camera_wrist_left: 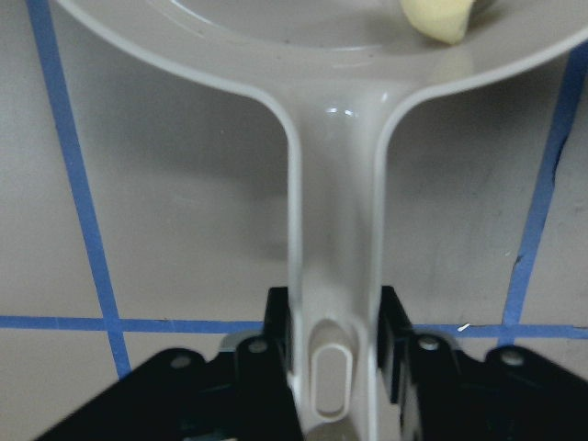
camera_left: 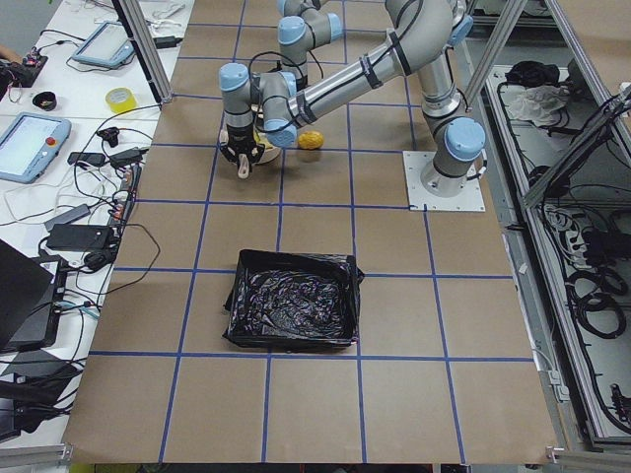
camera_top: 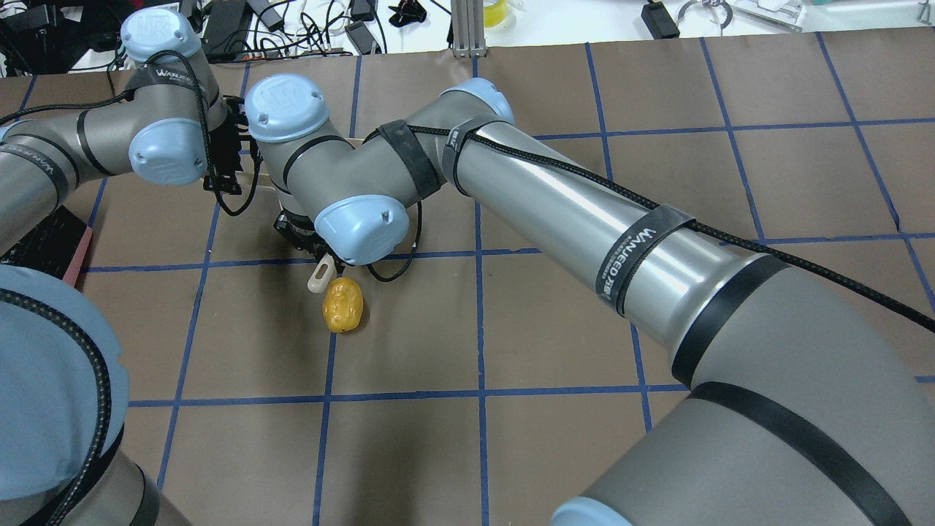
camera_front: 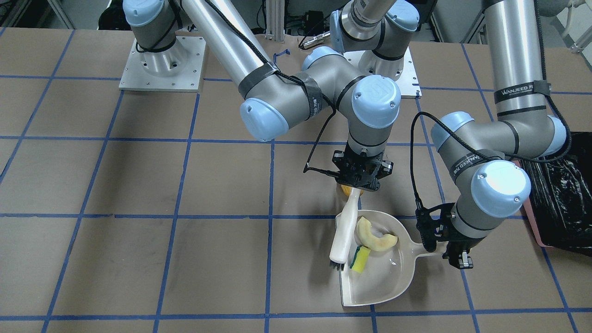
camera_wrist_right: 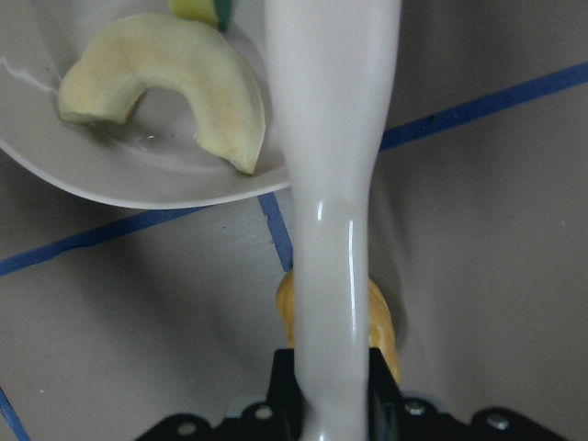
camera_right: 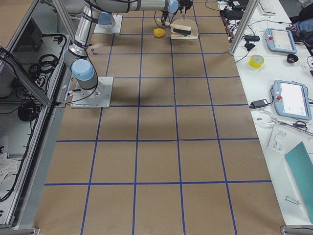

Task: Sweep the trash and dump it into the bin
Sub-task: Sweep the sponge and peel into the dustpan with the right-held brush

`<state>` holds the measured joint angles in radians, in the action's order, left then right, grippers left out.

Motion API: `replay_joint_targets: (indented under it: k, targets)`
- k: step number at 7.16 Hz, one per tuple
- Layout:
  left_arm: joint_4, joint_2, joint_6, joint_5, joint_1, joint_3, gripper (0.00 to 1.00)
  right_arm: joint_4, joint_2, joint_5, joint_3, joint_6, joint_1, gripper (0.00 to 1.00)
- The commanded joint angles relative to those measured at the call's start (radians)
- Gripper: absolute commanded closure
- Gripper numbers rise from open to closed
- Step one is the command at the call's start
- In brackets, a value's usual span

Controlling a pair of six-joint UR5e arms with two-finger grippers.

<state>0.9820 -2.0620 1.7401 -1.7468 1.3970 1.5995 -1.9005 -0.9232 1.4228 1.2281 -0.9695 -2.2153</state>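
The beige dustpan (camera_front: pixel 386 277) is held above the table. In it are the pale cream crescent slice (camera_front: pixel 375 235) and the yellow sponge block with a green side (camera_front: pixel 360 258). My left gripper (camera_front: pixel 455 253) is shut on the dustpan's handle (camera_wrist_left: pixel 333 266). My right gripper (camera_front: pixel 358 179) is shut on the beige brush (camera_front: pixel 344 231), whose dark bristles rest at the pan's edge beside the sponge. The orange-yellow lumpy oval (camera_top: pixel 342 305) lies on the table outside the pan, under the brush handle (camera_wrist_right: pixel 335 184) and just behind my right gripper. The bin (camera_front: pixel 562 199) stands past my left arm.
The bin with its black bag (camera_left: pixel 294 310) stands apart from the pan, about two grid squares away toward the robot's left. Both arms crowd together over the pan. Blue tape lines grid the brown table (camera_front: pixel 138 185).
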Motion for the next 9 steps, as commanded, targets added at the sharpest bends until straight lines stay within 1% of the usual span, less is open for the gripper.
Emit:
replay_joint_targets:
  k: [1,2,3,4,5,6,7,8,9]
  targets:
    - [0.003,0.011,0.095,0.004,-0.025,-0.006,1.0,0.149,-0.072,0.062,0.002,0.006,0.006,1.0]
    - [0.003,0.014,0.151,0.027,-0.085,0.005,1.0,0.214,-0.097,0.105,0.011,0.026,0.009,1.0]
    - [-0.003,0.013,0.236,0.068,-0.148,0.005,1.0,0.219,-0.105,0.149,0.043,0.075,0.015,1.0]
    - [0.001,0.019,0.318,0.07,-0.203,0.005,1.0,0.218,-0.109,0.174,0.086,0.087,0.023,1.0]
    - [0.01,0.023,0.34,0.088,-0.245,0.016,1.0,0.206,-0.123,0.163,0.125,0.074,0.023,1.0]
    - [0.045,0.064,0.335,0.081,-0.251,0.054,1.0,0.199,-0.141,0.153,0.158,0.049,0.016,1.0]
    - [0.062,0.125,0.323,0.078,-0.253,0.112,1.0,0.198,-0.169,0.112,0.194,0.019,0.005,1.0]
    - [0.064,0.184,0.317,0.064,-0.253,0.173,1.0,0.199,-0.199,0.099,0.229,0.018,-0.006,1.0]
    - [0.057,0.228,0.309,0.061,-0.254,0.236,1.0,0.196,-0.221,0.078,0.284,0.014,-0.042,1.0]
